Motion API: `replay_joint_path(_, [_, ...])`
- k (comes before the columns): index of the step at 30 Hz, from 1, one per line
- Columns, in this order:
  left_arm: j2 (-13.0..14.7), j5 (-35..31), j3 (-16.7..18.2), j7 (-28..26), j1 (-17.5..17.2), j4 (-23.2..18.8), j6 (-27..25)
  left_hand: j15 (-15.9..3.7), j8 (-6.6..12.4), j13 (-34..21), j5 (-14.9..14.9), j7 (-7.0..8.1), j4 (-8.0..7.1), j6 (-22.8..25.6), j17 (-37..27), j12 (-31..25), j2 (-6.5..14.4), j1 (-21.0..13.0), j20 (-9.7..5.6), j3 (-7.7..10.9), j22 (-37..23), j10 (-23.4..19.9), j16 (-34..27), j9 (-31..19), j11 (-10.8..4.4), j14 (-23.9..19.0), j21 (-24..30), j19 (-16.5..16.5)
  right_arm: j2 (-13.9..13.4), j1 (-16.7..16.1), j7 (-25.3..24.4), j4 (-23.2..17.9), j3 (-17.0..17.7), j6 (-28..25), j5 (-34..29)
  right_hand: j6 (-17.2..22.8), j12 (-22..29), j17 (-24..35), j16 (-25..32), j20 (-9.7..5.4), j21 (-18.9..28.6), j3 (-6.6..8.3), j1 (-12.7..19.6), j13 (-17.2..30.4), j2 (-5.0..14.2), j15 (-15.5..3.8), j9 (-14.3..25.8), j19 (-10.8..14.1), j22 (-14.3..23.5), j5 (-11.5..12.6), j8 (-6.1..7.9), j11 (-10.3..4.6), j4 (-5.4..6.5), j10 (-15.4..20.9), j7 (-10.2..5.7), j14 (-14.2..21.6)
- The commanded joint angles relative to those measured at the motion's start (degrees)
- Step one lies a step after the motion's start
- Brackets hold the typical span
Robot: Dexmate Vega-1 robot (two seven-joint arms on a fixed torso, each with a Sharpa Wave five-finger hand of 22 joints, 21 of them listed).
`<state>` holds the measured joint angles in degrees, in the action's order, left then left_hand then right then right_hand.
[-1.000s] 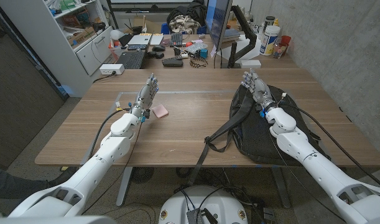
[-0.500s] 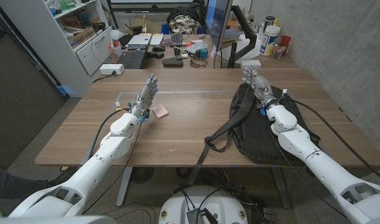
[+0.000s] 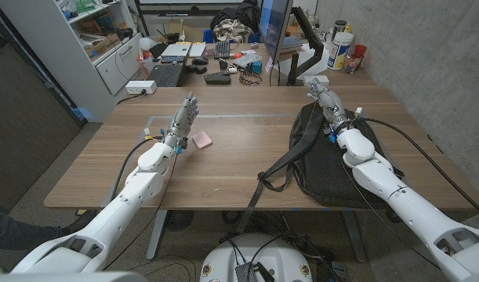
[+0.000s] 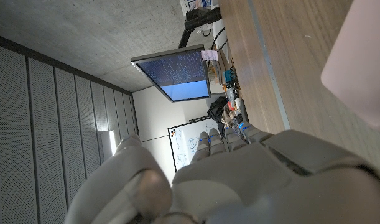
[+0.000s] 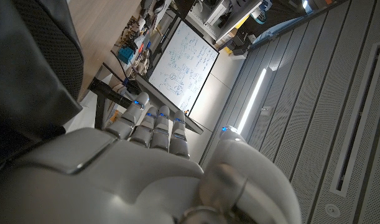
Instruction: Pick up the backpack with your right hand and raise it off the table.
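Right hand (image 3: 324, 100), fingers extended and empty, hovers over the far end of the backpack (image 3: 333, 160), whose long axis runs back toward the robot.

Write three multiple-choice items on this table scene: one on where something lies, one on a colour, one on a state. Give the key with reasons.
1. Where does the backpack lie on the table?
A. on the robot's left side
B. in the middle
C. on the robot's right side

2. What colour is the small flat block near the left robot hand?
A. pink
B. green
C. blue

3. What is the right robot hand doing?
A. holding the backpack in the air
B. reaching over the backpack's far end, holding nothing
C. gripping the pink block

Key: 1 C, the head view shows the black bag under the right arm. 2 A, it shows pink against the wood. 3 B, the bag lies on the table and the fingers are extended, with no strap in them.
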<state>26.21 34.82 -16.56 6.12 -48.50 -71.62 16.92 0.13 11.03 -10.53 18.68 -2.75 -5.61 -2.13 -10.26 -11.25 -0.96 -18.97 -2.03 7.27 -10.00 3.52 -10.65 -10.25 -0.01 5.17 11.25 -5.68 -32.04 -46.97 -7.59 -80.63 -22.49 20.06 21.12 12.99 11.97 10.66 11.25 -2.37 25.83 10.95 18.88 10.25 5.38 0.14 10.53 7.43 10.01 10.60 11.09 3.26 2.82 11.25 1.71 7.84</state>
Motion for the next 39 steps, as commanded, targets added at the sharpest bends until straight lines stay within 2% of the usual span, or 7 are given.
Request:
replay_joint_path(1, [0.35, 0.01, 0.30, -0.07, -0.49, -0.67, 0.26, 0.25, 0.34, -0.32, -0.01, -0.24, 0.38, 0.30, -0.25, -0.34, 0.02, -0.52, -2.26, 0.04, -0.33, 0.51, -0.13, -0.30, -0.10, 0.43, 0.24, -0.57, -2.06, 0.93, -4.03, -1.24, -1.07, -1.54, -6.61, 0.36, -0.19, 0.10, 0.08, -1.01, -0.22, 0.03, 0.84, 0.34, 0.14, -0.48, 0.26, 0.44, 0.10, 0.10, 0.29, -0.82, -0.46, -0.22, -0.41, 0.35])
replay_joint_path(7, [0.62, -0.13, 0.41, -0.31, -0.85, -1.33, 0.38, 0.23, 0.35, -0.32, -0.05, -0.20, 0.42, 0.35, -0.25, -0.34, 0.06, -0.60, -2.20, 0.01, -0.33, 0.51, -0.11, -0.31, -0.12, 0.48, 0.23, -0.59, -3.65, 1.38, -6.37, -2.40, -1.69, -3.30, -10.85, 0.39, -0.25, 0.06, 0.02, -1.06, -0.46, 0.13, 1.12, 0.34, 0.13, -0.55, 0.27, 0.28, 0.10, 0.10, 0.28, -1.03, -0.69, -0.42, -0.67, 0.34])
replay_joint_path(19, [1.08, -0.25, 0.59, -1.18, -1.52, -2.88, -0.04, 0.12, 0.36, -0.32, -0.13, -0.08, 0.48, 0.48, -0.25, -0.32, 0.13, -0.73, -2.04, -0.07, -0.33, 0.55, -0.10, -0.31, -0.07, 0.50, 0.21, -0.67, -6.36, 1.39, -7.87, -4.46, -2.06, -6.44, -14.62, 0.70, 0.03, 0.08, -0.07, -1.08, -0.91, 0.15, 1.34, 0.35, 0.07, -0.73, 0.29, 0.13, 0.10, 0.03, 0.35, -1.42, -0.93, 0.21, -1.10, 0.25])
replay_joint_path(39, [1.89, -0.26, 0.70, -1.55, -2.44, -4.52, -0.35, 0.01, 0.32, -0.32, -0.25, 0.07, 0.56, 0.50, -0.25, -0.30, 0.21, -0.90, -1.85, -0.19, -0.34, 0.63, -0.10, -0.32, -0.39, 0.52, 0.17, -0.79, -10.94, 2.32, -10.21, -9.60, -4.02, -15.92, -23.58, 0.75, -0.09, 0.05, -0.21, -0.87, -1.65, 0.29, 1.83, 0.35, 0.03, -1.19, 0.31, -0.35, 0.11, -0.04, 0.30, -1.93, -1.38, -0.15, -1.48, 0.07])
